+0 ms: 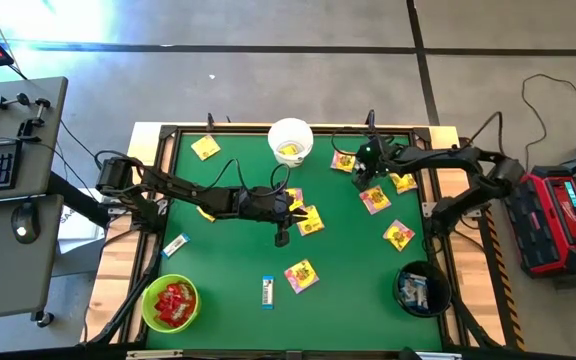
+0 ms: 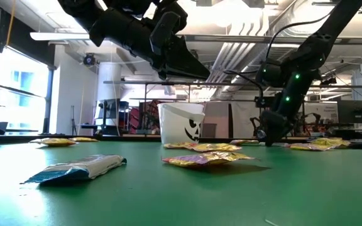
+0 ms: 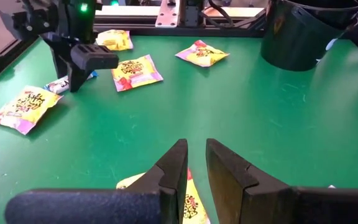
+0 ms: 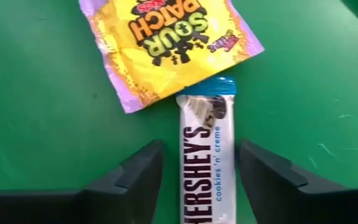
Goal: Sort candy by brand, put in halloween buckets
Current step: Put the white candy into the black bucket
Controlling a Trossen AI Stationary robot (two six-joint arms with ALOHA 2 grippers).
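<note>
A: Right tool (image 4: 194, 177) is hanging with its two fingers spread wide, one on each side of a white-and-blue bar (image 4: 207, 168) that is lying flat on the green tabletop (image 4: 42, 124). No contact showing yet on either finger.

B: Long axis?

A: Bar's length is running straight out along the gap, so the fingers are facing its two long edges. A close would be pinching it across the narrow width. My judgement: alignment needs no turn, only a close.

B: Anything crowding it?

A: Its blue far end is touching, possibly slipping under, the edge of a yellow packet (image 4: 166, 43). A lift may be dragging that packet along.

B: Where is this on the whole tabletop?

A: From above, right tool (image 1: 366, 182) is working near the far right corner, among several yellow packets. The black bucket (image 1: 423, 290), already holding white-and-blue pieces, is sitting at the near right corner, well apart but on this arm's own side.

B: Left arm?

A: Left tool (image 3: 194, 165) is hovering mid-tabletop over another yellow packet (image 3: 188, 202), fingers nearly together, a thin gap between them, gripping nothing. Right arm is clearly the nearer one to the bar.
</note>
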